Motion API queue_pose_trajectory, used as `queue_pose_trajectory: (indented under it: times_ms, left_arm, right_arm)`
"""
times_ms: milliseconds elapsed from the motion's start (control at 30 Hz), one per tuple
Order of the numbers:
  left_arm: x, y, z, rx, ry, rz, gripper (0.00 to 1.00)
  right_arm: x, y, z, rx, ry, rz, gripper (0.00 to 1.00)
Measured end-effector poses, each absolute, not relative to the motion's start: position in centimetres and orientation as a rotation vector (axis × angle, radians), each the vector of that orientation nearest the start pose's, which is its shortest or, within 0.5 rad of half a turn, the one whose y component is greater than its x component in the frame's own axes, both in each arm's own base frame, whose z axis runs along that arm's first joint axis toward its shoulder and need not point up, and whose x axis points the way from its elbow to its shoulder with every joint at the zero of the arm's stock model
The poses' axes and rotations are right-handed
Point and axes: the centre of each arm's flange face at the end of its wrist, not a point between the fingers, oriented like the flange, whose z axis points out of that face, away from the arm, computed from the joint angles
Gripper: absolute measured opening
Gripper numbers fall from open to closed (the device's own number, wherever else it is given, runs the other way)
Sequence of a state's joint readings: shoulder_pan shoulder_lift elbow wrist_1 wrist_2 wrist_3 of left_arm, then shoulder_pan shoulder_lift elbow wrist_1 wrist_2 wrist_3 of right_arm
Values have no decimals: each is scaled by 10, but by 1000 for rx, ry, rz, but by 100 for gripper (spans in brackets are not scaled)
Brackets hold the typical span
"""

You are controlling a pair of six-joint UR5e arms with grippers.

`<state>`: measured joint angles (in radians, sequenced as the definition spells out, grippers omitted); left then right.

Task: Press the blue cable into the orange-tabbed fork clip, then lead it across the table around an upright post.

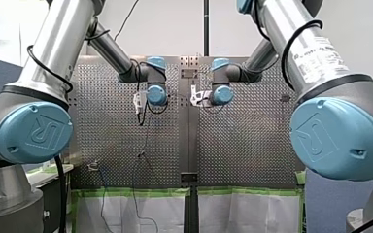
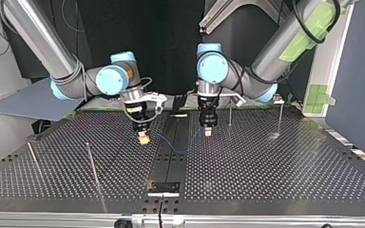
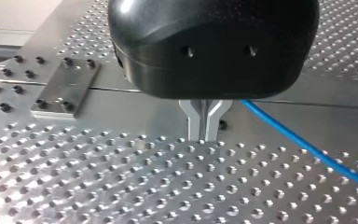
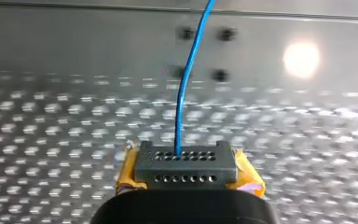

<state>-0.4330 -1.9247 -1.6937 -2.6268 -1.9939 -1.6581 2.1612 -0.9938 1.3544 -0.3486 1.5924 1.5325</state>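
**Both grippers closed, blue cable slung between them over the table's middle**

My right gripper (image 4: 186, 161) is closed on the thin blue cable (image 4: 182, 93). In the right wrist view its dark grey tip, pierced with rows of small holes, shows no gap and has yellow pads on either side. The cable comes straight out of the middle of that tip and runs away ahead of it over the table. In the top view the same gripper (image 2: 144, 137) points down with its yellow tip just above the surface, left of the centre seam.

My left gripper (image 3: 202, 133) has a rounded black housing and two bare metal fingers (image 3: 195, 122) pressed flat together, their tips close to the surface. The cable (image 3: 307, 147) comes out from behind them, beside the housing, and slants away to one side. I cannot tell whether the fingers pinch it. In the top view this gripper (image 2: 207, 130) hangs just right of the seam, near my right gripper.

Between the two, the cable (image 2: 176, 150) sags in a shallow curve across the dark centre strip (image 2: 171, 164) of the perforated metal table (image 2: 266, 171).

Thin upright metal posts stand farther out. In the top view two are at the left (image 2: 92, 164) (image 2: 33, 156) and two at the right behind my left gripper (image 2: 229, 115) (image 2: 280, 118), all well apart from the cable.
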Motion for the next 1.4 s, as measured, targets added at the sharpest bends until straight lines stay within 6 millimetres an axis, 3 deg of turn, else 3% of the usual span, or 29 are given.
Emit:
queue_pose_trajectory:
  times_ms: [467,867,1400]
  left_arm:
    - [504,-342,316,-78,1525,-91,0]
    - [507,-347,341,-87,1501,-98,0]
    - [509,-368,391,-68,1483,-115,0]
  right_arm:
    - [491,-497,336,1552,-815,1635,0]
    - [484,-496,363,1510,-802,1655,0]
    - [467,-494,405,1438,-789,1681,0]
